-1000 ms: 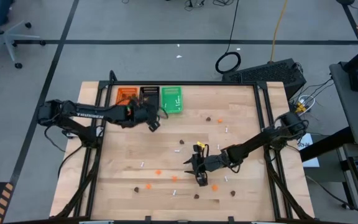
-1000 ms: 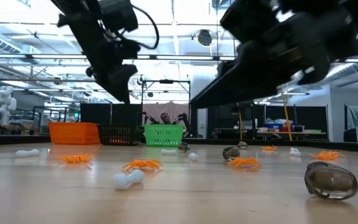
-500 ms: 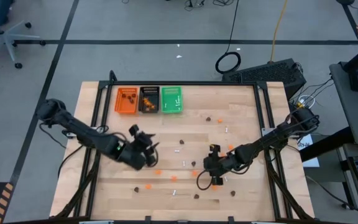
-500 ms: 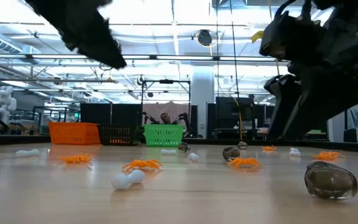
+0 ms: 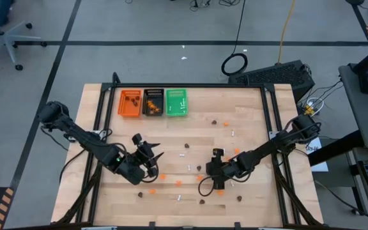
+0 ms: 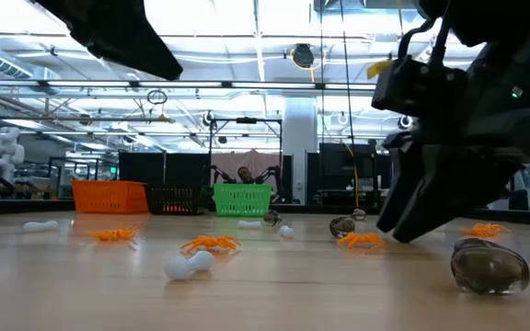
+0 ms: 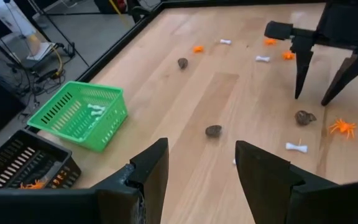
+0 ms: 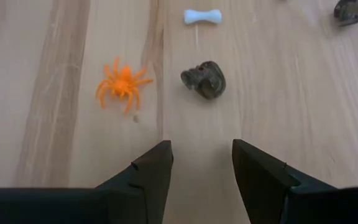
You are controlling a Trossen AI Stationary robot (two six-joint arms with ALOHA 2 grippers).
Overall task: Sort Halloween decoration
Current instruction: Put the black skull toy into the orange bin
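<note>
Here we find both pairs of jaws parted and holding nothing. In its own wrist view the right gripper (image 8: 201,171) shows bare wood between its two dark fingers, with an orange spider (image 8: 123,84), a dark brown lump (image 8: 204,79) and a white bone (image 8: 202,16) lying apart from one another just beyond the tips. In the high view that right gripper (image 5: 209,168) sits at lower centre of the frame, pointing down over the table (image 5: 248,128).

The left gripper (image 7: 201,171) is likewise spread and empty; past its fingers we see a green tray (image 7: 79,115) with white pieces inside, a black tray (image 7: 23,165) at lower left holding orange bits, and brown lumps, orange spiders and white bones scattered on the wood. From above, the left gripper (image 5: 151,155) hangs left of centre.

Along the table's upper left edge we see an orange tray (image 5: 130,103), the black tray (image 5: 153,102) and the green tray (image 5: 176,102) side by side. The loose Halloween decoration (image 5: 179,183) is strewn mostly across the lower and middle part of the table, between and around the two grippers.
</note>
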